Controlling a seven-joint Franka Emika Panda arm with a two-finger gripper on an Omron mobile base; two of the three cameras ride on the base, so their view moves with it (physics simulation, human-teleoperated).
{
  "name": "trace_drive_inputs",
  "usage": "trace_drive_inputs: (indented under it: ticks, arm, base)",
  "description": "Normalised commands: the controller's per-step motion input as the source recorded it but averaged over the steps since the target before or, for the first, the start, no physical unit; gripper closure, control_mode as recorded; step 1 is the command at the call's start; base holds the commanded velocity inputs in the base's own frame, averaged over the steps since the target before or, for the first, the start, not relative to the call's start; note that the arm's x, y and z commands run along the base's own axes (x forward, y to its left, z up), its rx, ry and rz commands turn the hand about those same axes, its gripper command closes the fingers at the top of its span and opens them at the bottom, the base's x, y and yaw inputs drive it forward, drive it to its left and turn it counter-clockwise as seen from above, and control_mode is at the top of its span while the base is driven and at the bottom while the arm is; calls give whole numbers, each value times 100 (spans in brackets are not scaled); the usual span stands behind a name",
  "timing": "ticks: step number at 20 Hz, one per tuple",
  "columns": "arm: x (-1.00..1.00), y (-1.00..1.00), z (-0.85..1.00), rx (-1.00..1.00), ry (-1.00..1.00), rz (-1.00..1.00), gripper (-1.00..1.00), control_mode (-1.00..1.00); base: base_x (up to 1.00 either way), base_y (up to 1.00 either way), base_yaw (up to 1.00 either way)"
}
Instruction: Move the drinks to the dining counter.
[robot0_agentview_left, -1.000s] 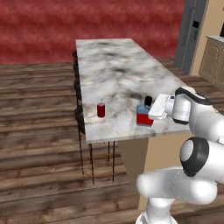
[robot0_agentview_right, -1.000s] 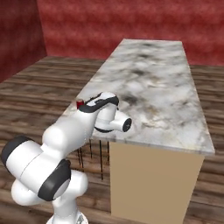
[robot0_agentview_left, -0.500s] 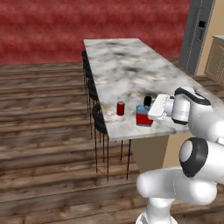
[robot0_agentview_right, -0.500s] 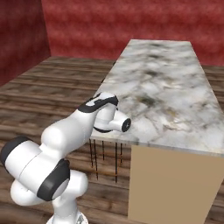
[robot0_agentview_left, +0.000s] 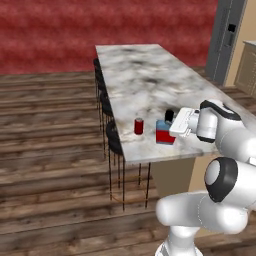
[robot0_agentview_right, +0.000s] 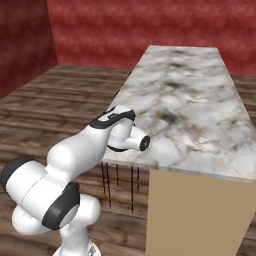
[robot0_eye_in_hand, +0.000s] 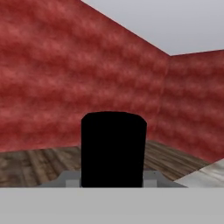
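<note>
The dining counter (robot0_agentview_left: 135, 75) runs away from me, its marbled top ending in a near edge. A small dark-red can (robot0_agentview_left: 138, 126) stands upright near that edge. Just right of it is the blue bottle (robot0_agentview_left: 164, 133) with its red label, low over or on the marble; I cannot tell which. My gripper (robot0_agentview_left: 171, 123) reaches in from the right and is shut on the bottle at its neck. In the hand view the bottle's black cap (robot0_eye_in_hand: 113, 148) stands close up between the fingers. In the right base view my own arm hides the drinks; the counter (robot0_agentview_right: 190, 100) lies beyond.
Black bar stools (robot0_agentview_left: 114, 140) line the counter's left side over the wooden floor (robot0_agentview_left: 50, 150). A red wall (robot0_agentview_left: 75, 30) closes the back. A grey fridge (robot0_agentview_left: 227, 40) and a wooden cabinet (robot0_agentview_left: 248, 65) stand at the far right.
The base has driven, so the whole scene has shifted and the counter's near end and the can now sit closer to my hand. The bottle stays in the gripper.
</note>
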Motion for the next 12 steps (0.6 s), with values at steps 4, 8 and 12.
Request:
trace_drive_inputs:
  ticks: [4,8,12]
  arm:
    - [0,0,0,0,0,0,100,100]
    - [0,0,0,0,0,0,100,100]
    - [0,0,0,0,0,0,100,100]
  base:
    - [53,1,0]
    - [34,1,0]
    - [20,0,0]
